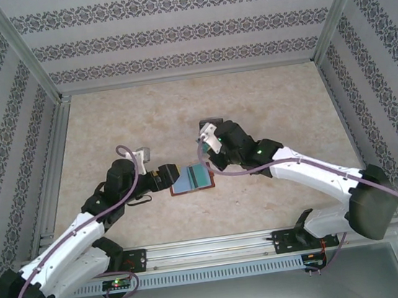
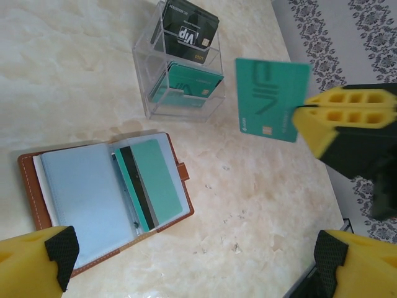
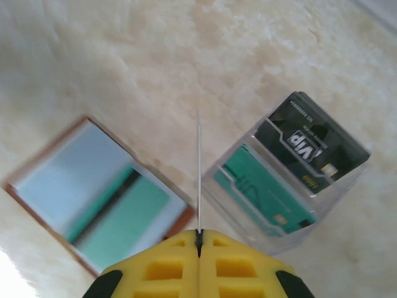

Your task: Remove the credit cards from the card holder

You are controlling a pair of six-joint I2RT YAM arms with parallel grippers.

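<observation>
The card holder (image 2: 87, 202) lies open on the table, reddish-brown outside with blue-grey panels, and a green card (image 2: 154, 181) sits in its right pocket. My left gripper (image 2: 195, 267) hovers beside it, open and empty, with yellow fingers (image 2: 34, 261) at the frame's lower corners. Above the table my right gripper (image 2: 304, 118) is shut on a green credit card (image 2: 268, 99), which shows edge-on (image 3: 198, 180) in the right wrist view, in front of that gripper (image 3: 198, 234). From above, the card holder (image 1: 192, 179) lies between the left gripper (image 1: 167, 176) and the right gripper (image 1: 212, 163).
A clear plastic box (image 2: 180, 68) stands just beyond the card holder. It holds an upright black VIP card (image 2: 189, 31) and a green card (image 2: 186, 87). The box (image 3: 291, 180) is to the right of the card holder (image 3: 99, 192). Patterned walls ring the table.
</observation>
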